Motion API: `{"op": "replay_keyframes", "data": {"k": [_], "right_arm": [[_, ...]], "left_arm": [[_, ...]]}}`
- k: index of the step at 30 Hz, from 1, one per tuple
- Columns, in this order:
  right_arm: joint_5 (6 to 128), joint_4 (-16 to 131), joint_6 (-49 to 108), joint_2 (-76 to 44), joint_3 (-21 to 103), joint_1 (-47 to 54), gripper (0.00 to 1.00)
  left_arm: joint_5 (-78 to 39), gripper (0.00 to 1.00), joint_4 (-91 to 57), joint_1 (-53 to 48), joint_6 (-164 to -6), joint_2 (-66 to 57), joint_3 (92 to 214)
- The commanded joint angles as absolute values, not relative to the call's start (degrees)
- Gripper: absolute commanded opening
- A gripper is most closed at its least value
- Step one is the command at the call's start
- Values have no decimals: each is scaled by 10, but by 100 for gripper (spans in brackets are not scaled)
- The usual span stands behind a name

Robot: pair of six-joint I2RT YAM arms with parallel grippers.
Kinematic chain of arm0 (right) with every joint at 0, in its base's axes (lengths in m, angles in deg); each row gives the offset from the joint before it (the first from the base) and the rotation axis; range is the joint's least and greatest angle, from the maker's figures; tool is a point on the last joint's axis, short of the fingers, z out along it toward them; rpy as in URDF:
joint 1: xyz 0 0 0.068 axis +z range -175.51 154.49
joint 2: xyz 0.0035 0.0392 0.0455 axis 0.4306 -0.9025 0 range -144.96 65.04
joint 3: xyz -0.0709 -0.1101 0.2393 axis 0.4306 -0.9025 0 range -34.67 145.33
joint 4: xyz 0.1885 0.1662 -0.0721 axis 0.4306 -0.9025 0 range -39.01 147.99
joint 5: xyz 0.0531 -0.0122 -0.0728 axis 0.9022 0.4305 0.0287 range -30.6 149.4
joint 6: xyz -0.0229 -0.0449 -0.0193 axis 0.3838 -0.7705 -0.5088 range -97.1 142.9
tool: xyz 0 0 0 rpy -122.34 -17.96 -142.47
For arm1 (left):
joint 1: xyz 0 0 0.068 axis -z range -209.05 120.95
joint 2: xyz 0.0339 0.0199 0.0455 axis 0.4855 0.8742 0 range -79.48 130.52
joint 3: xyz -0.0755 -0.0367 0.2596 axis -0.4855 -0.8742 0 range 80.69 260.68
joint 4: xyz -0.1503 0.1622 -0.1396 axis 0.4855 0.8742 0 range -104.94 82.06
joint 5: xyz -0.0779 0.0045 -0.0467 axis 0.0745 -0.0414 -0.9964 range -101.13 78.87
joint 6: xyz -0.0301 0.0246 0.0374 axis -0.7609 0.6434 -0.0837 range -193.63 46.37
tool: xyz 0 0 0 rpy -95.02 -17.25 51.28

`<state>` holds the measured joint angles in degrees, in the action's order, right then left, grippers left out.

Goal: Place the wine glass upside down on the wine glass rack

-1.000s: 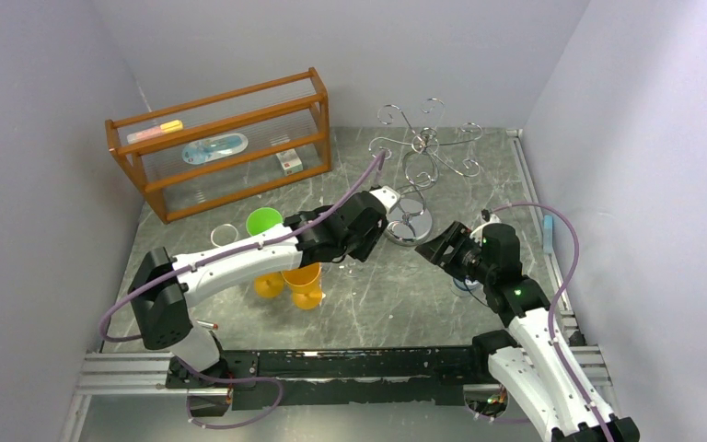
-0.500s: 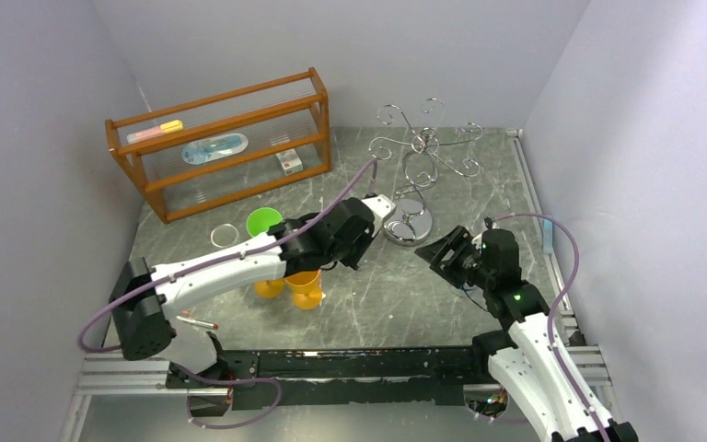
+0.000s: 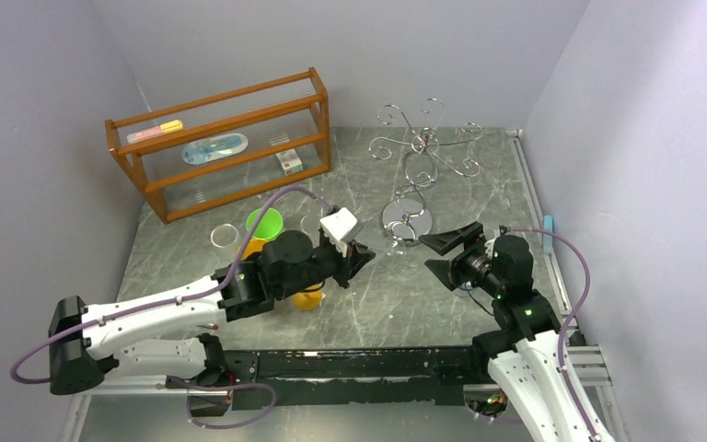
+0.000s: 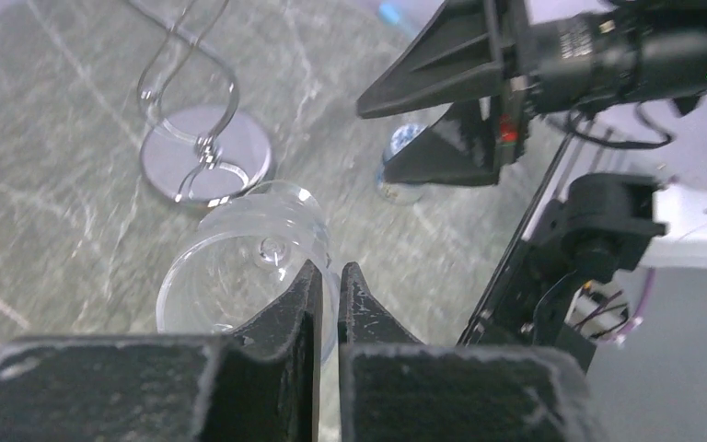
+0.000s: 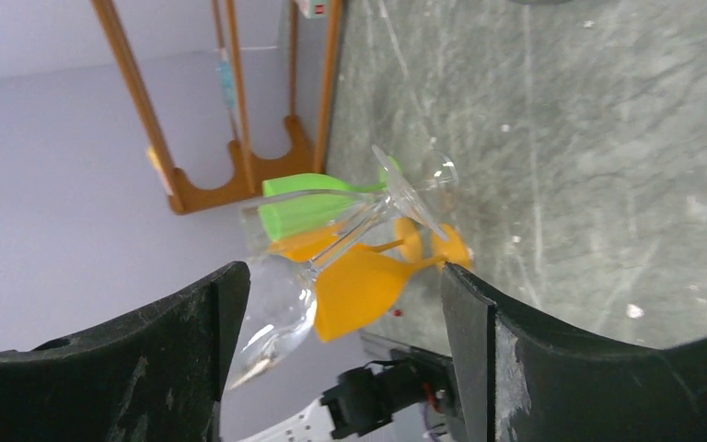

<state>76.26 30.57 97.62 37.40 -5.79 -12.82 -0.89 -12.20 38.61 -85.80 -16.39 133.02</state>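
The left gripper (image 4: 330,269) is clamped on a wine glass (image 4: 230,267), with one chrome wine glass rack (image 4: 204,152) beyond its jaws; the right gripper (image 3: 426,253) gapes wide.

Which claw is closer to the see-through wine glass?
Left. The left claw is shut on the edge of the wine glass bowl, holding it tilted. The right claw stands open off to the glass's right, facing it, not touching.

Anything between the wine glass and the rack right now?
Nothing visible. The wine glass hangs tilted at the tips of the shut left gripper, and only bare table lies between it and the round base of the wine glass rack. The open right gripper sits off to the right, beside that path.
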Motion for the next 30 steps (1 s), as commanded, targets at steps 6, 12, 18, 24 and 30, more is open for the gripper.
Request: {"op": "replay_keyframes", "data": {"k": [6, 12, 18, 24, 30], "right_arm": [[797, 362, 1030, 355, 2, -130, 79], [783, 373, 1097, 386, -10, -130, 83], [745, 415, 1181, 407, -23, -130, 74], [729, 446, 1226, 396, -27, -130, 50], [707, 442, 1239, 393, -17, -130, 40]], "left_arm": [[-1, 5, -451, 412, -848, -180, 1268], [36, 5, -556, 437, -859, -145, 1262], [78, 5, -648, 459, -882, -122, 1247], [105, 5, -708, 481, -881, -79, 1254], [129, 5, -764, 497, -863, -46, 1256]]}}
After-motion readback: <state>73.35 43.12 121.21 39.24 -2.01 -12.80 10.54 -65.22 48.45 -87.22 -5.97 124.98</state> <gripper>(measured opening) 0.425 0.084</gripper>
